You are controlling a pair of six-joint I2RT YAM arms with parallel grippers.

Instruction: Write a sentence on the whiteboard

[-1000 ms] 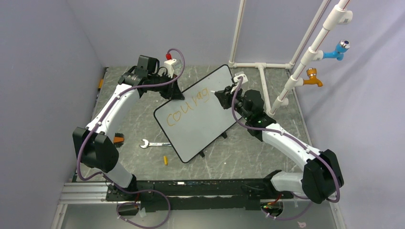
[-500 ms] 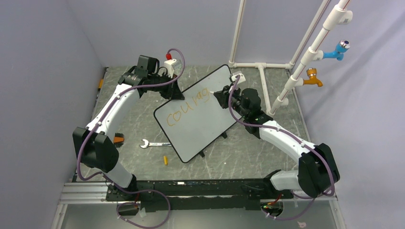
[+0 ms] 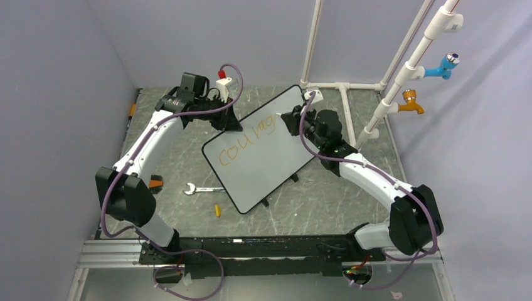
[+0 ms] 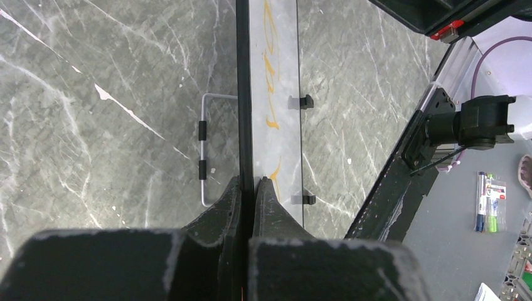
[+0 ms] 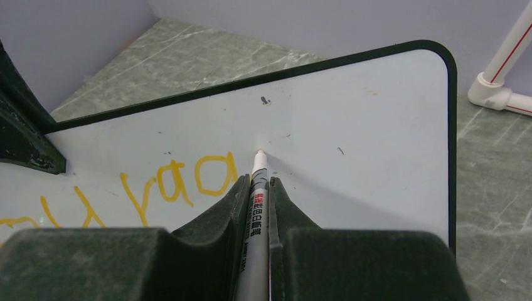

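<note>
The whiteboard (image 3: pixel 263 150) stands tilted on the table, white with a black rim. Orange letters (image 3: pixel 241 141) reading roughly "courag" run across its upper half, and show again in the right wrist view (image 5: pixel 157 188). My left gripper (image 3: pixel 229 122) is shut on the board's far left edge (image 4: pixel 244 94), one finger on each face. My right gripper (image 3: pixel 290 120) is shut on a grey marker (image 5: pixel 256 207). The marker tip (image 5: pixel 258 152) is at the board (image 5: pixel 351 144), just right of the last letter.
A wrench (image 3: pixel 199 189) and a small yellow piece (image 3: pixel 218 211) lie on the table in front of the board. White pipes (image 3: pixel 351 86) with a blue tap (image 3: pixel 444 66) and an orange tap (image 3: pixel 409 103) stand at the back right. The board's wire stand (image 4: pixel 204 150) is behind it.
My right gripper with the marker has moved a little toward the far side of the board, past the last letter. The left arm and the board have not moved.
</note>
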